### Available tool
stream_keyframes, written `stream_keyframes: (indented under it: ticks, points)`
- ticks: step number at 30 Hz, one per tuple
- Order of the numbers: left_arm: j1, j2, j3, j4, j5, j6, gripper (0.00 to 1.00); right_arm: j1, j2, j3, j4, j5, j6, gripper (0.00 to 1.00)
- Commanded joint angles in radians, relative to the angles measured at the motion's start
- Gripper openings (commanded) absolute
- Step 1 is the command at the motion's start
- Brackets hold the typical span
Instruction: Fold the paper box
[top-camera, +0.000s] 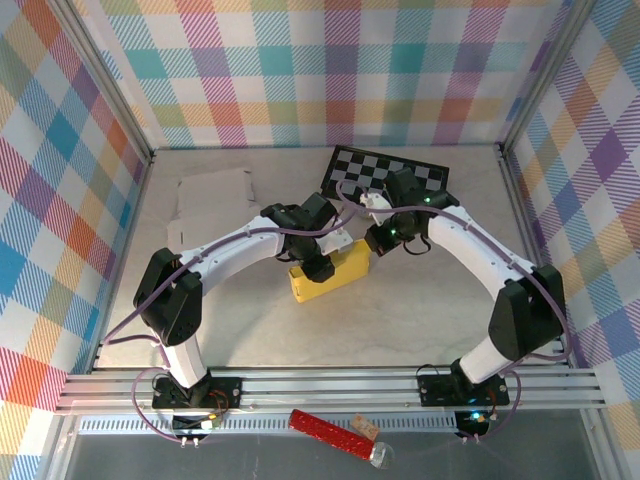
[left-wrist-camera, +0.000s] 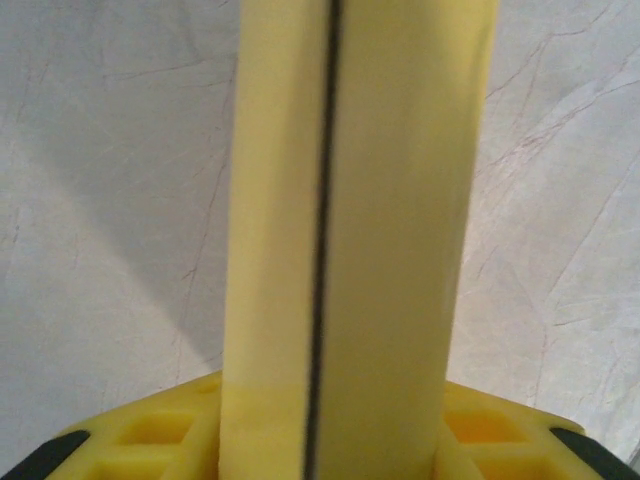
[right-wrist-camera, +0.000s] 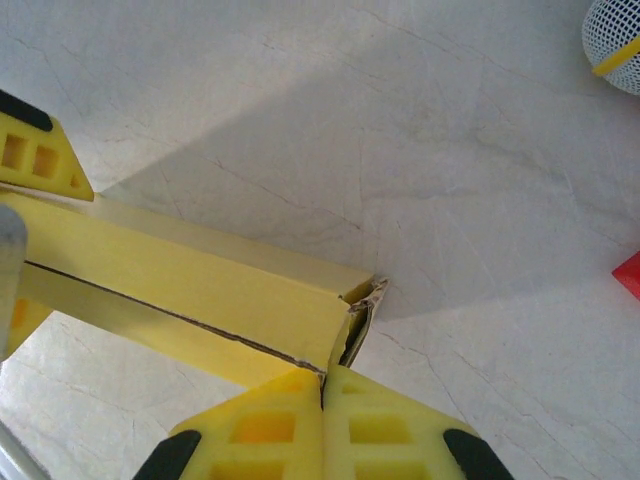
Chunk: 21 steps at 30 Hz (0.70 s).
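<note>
Long yellow folded paper box (top-camera: 352, 267) lies on pale marbled tabletop (top-camera: 420, 320) at centre of top view, slanting up to the right, w/ black-white checker board (top-camera: 395, 172) just above it & flat white cardboard sheet (top-camera: 213, 197) at upper left. Left gripper (left-wrist-camera: 330, 430) straddles box, yellow fingers (left-wrist-camera: 140, 435) at bottom of wrist view either side of it, can't tell if clamped or slack. Right gripper (right-wrist-camera: 322, 390) is clenched, tips touching box's end corner at lower centre of its wrist view
</note>
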Motion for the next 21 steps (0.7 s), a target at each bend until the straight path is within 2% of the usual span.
stream_keyframes:
  ticks: [1,7,14,21]
  points:
    - [0.005,-0.004,0.010,0.047,-0.071,-0.032,0.43,0.044,-0.045,-0.070,0.045,-0.017,0.046,0.00]
    - [0.014,-0.043,-0.024,0.096,-0.092,-0.077,0.52,0.090,-0.096,-0.135,0.137,0.072,0.156,0.00]
    - [0.021,-0.110,-0.085,0.142,-0.101,-0.129,0.55,0.151,-0.121,-0.169,0.172,0.175,0.228,0.00]
    - [0.036,-0.187,-0.139,0.208,-0.105,-0.200,0.60,0.158,-0.138,-0.189,0.182,0.191,0.286,0.00]
